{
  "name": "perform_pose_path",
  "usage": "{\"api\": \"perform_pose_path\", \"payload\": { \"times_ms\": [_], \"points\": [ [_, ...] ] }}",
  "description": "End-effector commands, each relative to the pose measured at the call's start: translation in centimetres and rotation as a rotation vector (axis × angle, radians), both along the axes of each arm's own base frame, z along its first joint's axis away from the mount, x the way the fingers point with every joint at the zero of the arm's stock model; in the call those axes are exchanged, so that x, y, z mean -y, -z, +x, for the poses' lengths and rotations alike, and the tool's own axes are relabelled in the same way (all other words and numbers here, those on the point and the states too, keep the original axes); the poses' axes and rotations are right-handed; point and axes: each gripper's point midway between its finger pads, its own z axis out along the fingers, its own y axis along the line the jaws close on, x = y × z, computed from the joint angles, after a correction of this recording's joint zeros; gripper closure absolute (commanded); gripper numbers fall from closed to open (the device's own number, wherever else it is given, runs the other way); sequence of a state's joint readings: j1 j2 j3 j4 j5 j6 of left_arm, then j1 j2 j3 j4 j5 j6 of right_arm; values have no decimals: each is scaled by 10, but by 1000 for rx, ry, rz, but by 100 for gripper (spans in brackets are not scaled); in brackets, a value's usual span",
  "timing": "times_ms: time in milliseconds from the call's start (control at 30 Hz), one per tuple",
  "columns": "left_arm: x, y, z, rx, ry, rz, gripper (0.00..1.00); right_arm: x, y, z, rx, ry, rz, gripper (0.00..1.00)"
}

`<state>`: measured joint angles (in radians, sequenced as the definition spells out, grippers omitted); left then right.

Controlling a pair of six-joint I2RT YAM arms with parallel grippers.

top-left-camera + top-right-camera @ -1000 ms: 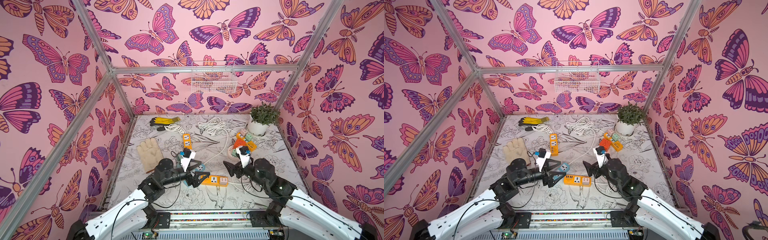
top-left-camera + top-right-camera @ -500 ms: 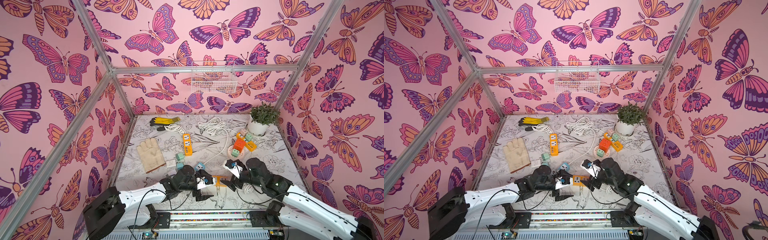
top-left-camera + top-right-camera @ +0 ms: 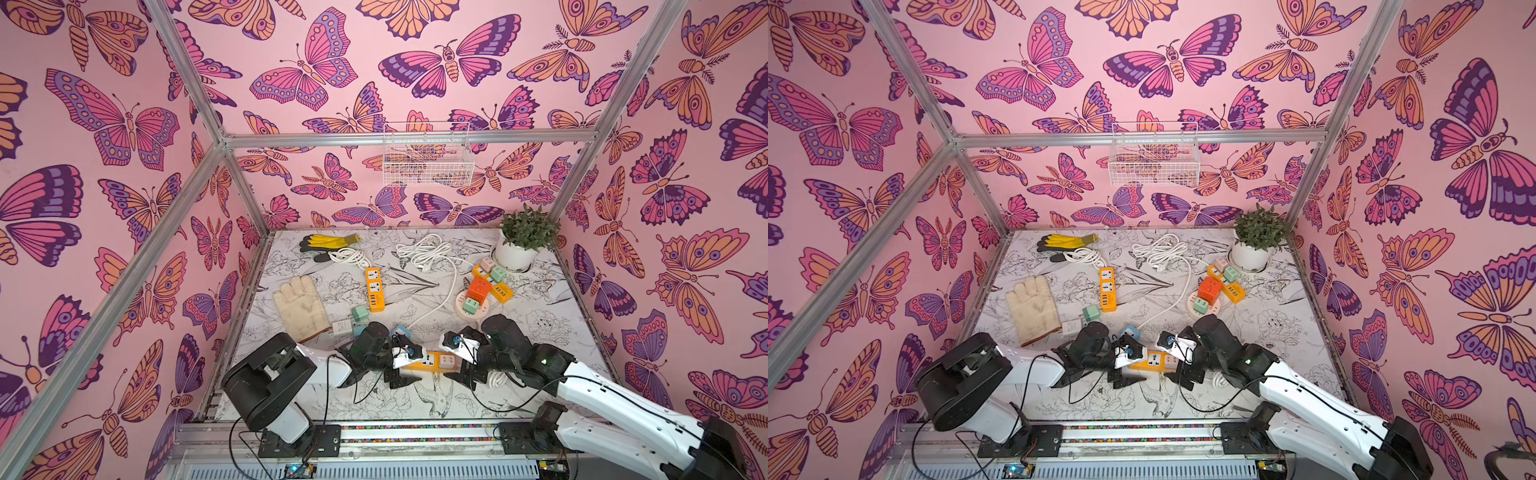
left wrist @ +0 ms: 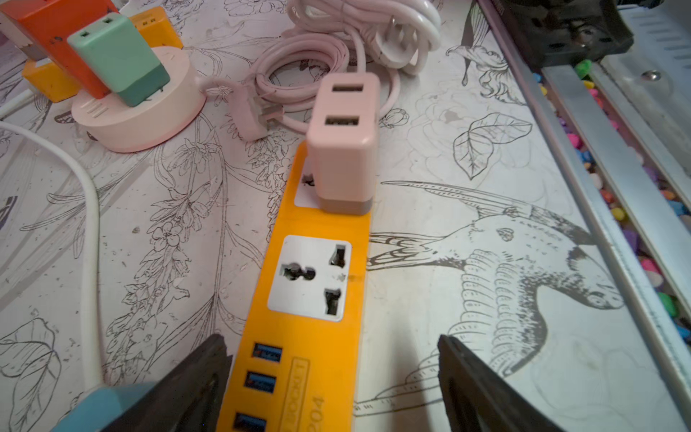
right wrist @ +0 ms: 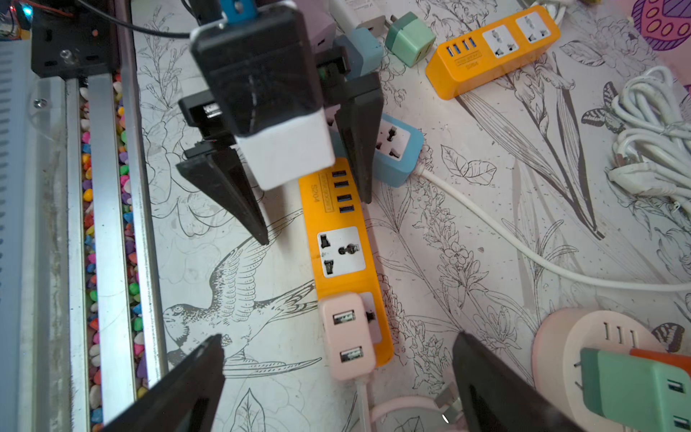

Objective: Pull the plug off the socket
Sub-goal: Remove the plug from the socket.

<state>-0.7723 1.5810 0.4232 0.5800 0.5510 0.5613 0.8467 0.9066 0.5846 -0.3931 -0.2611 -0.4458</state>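
The pink plug [image 4: 342,149] sits upright in the end outlet of the orange power strip [image 4: 299,336], its two USB ports facing up; the outlet beside it is bare. In both top views the strip [image 3: 415,366] lies flat near the front middle of the table [image 3: 540,307], between the two arms, with the plug [image 3: 1169,363] at the end towards the right arm.

The right gripper [image 5: 338,336] is still well above the plug end with its jaws spread wide, its fingers not yet down beside the plug and neither touching it; it has hold of nothing. The left gripper [image 4: 331,340] straddles the USB-port end of the strip, jaws apart: one finger stands close by the strip's edge and the other well clear of it, gripping nothing.

A blue socket cube [image 5: 396,149] with a white cable rests just beside the USB end. A coiled pale pink cord [image 4: 336,56] lies just beyond the plug end, and a round pink socket base [image 4: 142,119] carrying a green adapter [image 4: 116,56] stands near it
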Motion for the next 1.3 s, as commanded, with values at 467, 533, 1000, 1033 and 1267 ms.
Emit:
{"api": "perform_pose_path", "payload": {
  "times_ms": [467,533,1000,1033,1267],
  "points": [
    [-3,24,0,-33,54,106,44,-8,14,0,-53,-63,-45,5],
    [-4,25,0,-33,52,111,45,-10,18,1,-53,-72,-59,6],
    [-9,32,3,-25,46,155,51,-6,53,7,-115,-121,-247,38],
    [-9,33,3,-25,45,157,52,-6,54,7,-122,-122,-257,40],
    [-10,34,3,-23,47,161,52,-5,54,4,-131,-127,-251,51]
  ]
}}
